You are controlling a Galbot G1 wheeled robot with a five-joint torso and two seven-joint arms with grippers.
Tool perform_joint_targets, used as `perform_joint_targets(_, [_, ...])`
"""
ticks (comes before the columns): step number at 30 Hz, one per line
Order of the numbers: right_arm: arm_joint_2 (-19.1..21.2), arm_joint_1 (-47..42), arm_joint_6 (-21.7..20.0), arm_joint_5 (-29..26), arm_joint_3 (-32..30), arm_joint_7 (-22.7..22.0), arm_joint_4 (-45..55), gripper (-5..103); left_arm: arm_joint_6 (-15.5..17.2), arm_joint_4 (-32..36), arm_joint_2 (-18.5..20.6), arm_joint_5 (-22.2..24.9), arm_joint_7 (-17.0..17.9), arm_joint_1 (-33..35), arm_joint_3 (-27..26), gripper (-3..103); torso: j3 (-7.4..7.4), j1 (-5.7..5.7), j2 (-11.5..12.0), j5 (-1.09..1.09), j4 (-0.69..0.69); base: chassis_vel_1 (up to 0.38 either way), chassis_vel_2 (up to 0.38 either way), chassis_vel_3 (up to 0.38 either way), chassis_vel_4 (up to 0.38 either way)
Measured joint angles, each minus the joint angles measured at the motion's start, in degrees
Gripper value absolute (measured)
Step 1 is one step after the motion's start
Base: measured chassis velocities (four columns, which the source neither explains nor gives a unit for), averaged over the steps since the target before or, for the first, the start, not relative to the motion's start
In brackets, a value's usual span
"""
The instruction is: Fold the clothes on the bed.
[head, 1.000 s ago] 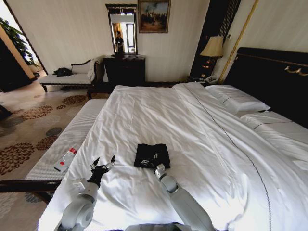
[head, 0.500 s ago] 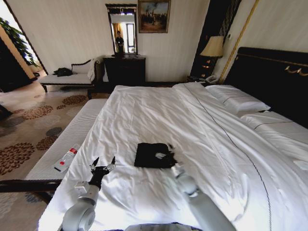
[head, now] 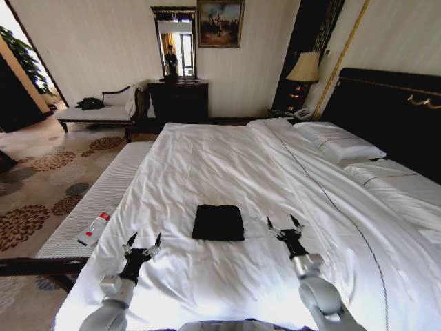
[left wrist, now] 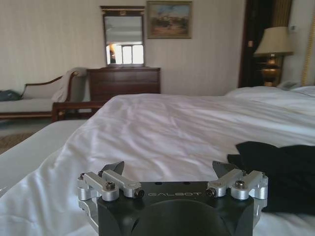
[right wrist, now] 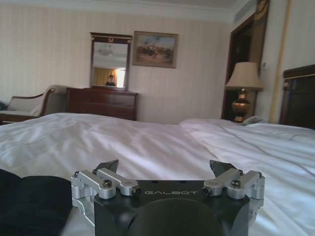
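I have the bed (head: 227, 158) spread wide under me, white duvet rumpled, and the black T-shirt (head: 218, 222) lying near its foot as a neat dark rectangle, between my two arms and touched by neither. The left gripper (head: 141, 245) hangs over the duvet to the shirt's left, jaws spread wide and empty; the right gripper (head: 285, 226) hangs just beside its right edge, also wide and empty.

My worry is the soft duvet: a careless pass of either arm could snag the cover or nudge the fabric and spring the fold open.

From the head view I can't read the folded layers or the lettering, so the fold looks finished, but I wouldn't swear to it. In the left wrist view the shirt (left wrist: 280, 172) runs off the frame edge.
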State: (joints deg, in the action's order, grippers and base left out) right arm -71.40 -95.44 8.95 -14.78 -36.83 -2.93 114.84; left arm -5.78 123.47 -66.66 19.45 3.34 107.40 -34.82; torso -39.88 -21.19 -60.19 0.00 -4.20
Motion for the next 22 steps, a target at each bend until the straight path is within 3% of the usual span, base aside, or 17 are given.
perform_joint_targets(10, [-3.38, -7.02, 4.25, 1.46, -4.1, 2.41, 3.11, 100, -2.74, 1.25, 0.33, -3.69, -0.93, 0.37, 2.13, 100, -0.01, 0.0, 0.0, 0.0, 0.0, 0.0, 0.0, 0.0, 0.0])
perform_joint_targets(22, [-3.97, -8.49, 6.89, 1.19, -6.09, 6.0, 2.43, 100, -4.63, 0.92, 0.42, -5.74, -2.11, 1.07, 1.86, 100, -0.01, 0.0, 0.0, 0.0, 0.01, 0.0, 0.0, 0.0, 0.0])
